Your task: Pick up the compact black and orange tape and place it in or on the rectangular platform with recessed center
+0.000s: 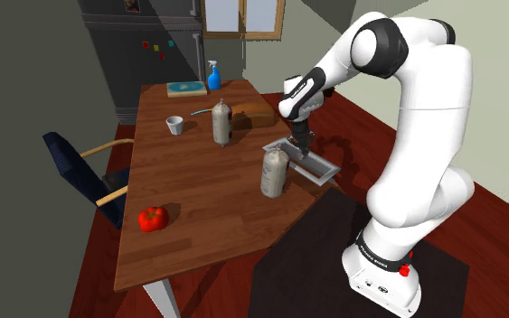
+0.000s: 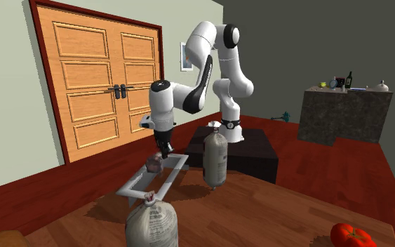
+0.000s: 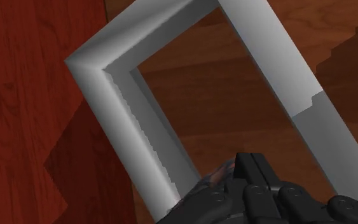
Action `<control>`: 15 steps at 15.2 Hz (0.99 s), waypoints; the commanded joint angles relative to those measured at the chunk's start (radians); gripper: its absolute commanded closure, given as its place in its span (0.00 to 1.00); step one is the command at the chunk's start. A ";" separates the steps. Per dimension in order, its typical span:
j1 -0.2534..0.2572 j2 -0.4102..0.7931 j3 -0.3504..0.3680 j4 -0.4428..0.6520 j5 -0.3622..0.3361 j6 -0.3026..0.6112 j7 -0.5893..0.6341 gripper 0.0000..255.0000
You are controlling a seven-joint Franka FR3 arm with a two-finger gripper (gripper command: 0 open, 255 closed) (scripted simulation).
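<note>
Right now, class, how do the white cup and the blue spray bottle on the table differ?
The cup is white; the spray bottle is blue. The cup is short and open-topped; the spray bottle is taller, with a trigger head. The cup stands nearer the shoulder camera; the spray bottle, at the table's far end. Both stand upright on the table.

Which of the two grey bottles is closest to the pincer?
The bottle beside the grey tray, toward the stand; the other bottle stands farther off near the cup.

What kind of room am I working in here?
Likely a home kitchen-diner: a wooden dining table, a dark blue chair beside it, and a grey fridge with magnets behind.
</note>
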 commanded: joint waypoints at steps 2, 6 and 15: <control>-0.038 0.011 -0.004 0.030 0.109 0.013 0.061 0.00; -0.177 0.002 -0.006 0.020 0.463 0.134 0.253 0.00; -0.177 0.073 0.006 0.009 0.481 0.216 0.241 0.00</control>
